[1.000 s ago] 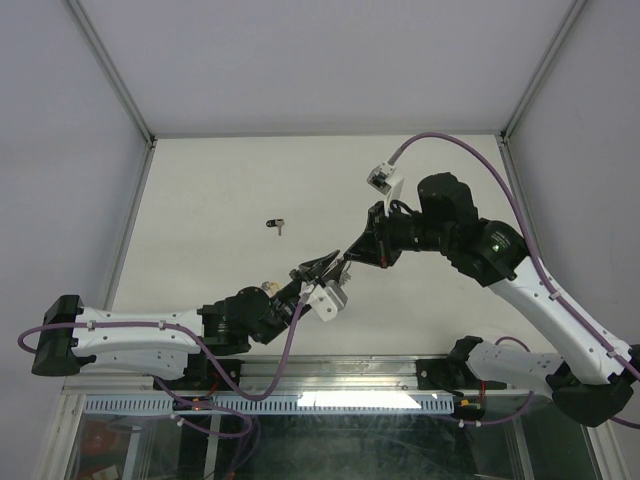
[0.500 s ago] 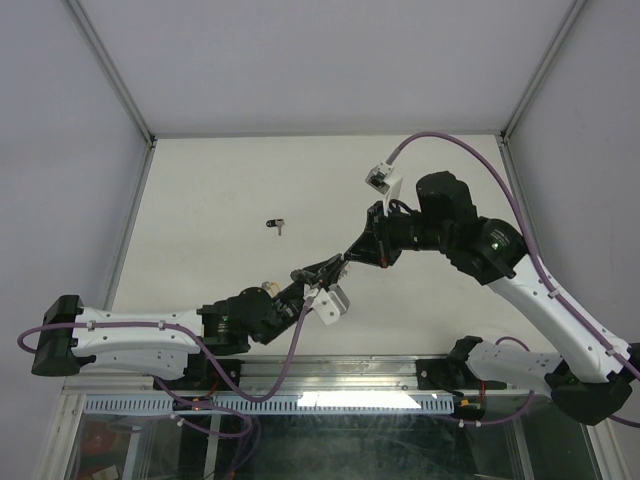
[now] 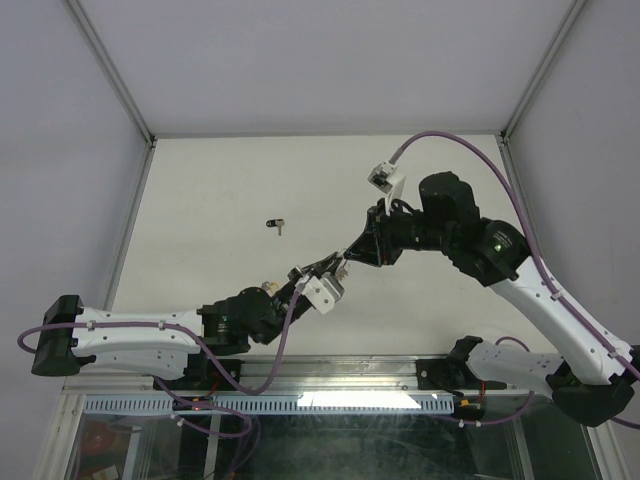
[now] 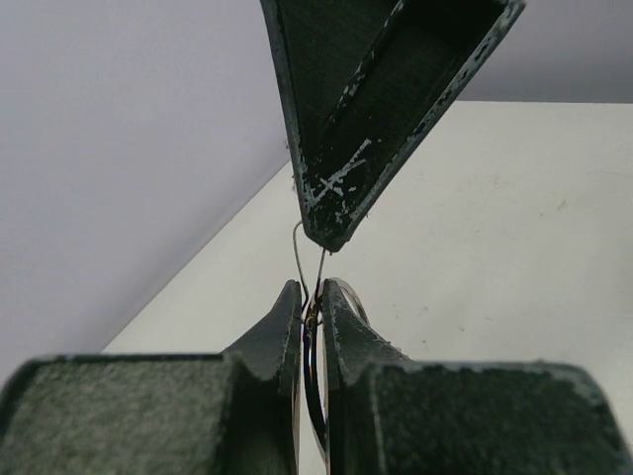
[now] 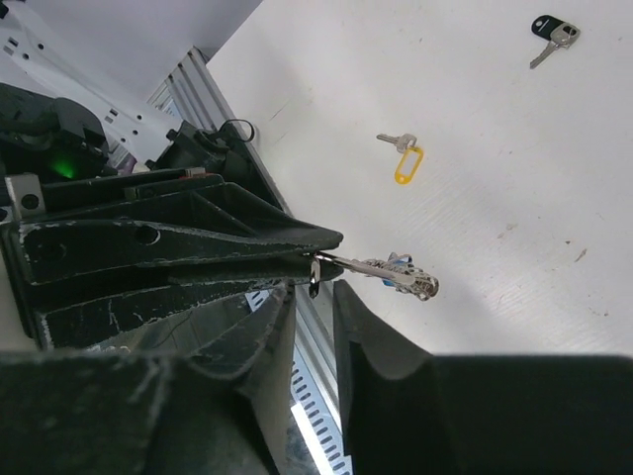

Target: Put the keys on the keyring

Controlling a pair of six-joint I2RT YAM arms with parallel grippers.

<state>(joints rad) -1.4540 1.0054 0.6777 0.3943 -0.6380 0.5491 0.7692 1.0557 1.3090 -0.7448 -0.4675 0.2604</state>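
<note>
My left gripper (image 3: pixel 328 264) (image 4: pixel 313 299) is shut on the keyring (image 4: pixel 308 259), a thin silver wire ring, and holds it above the table. Small silver keys (image 5: pixel 398 274) hang from the ring. My right gripper (image 3: pixel 352 252) (image 5: pixel 315 294) meets it tip to tip; its jaws stand a little apart with the ring's edge (image 5: pixel 315 278) just beyond their tips. The key with the dark blue head (image 5: pixel 550 29) (image 3: pixel 277 225) lies on the table. The key with the yellow tag (image 5: pixel 404 158) lies nearer, beside my left arm.
The white table (image 3: pixel 220 200) is walled on three sides. An aluminium rail (image 3: pixel 330 372) runs along its near edge below the grippers.
My left wrist has turned slightly, holding the ring against the right gripper's tips. The right arm has barely moved. Both loose keys lie where they were.
</note>
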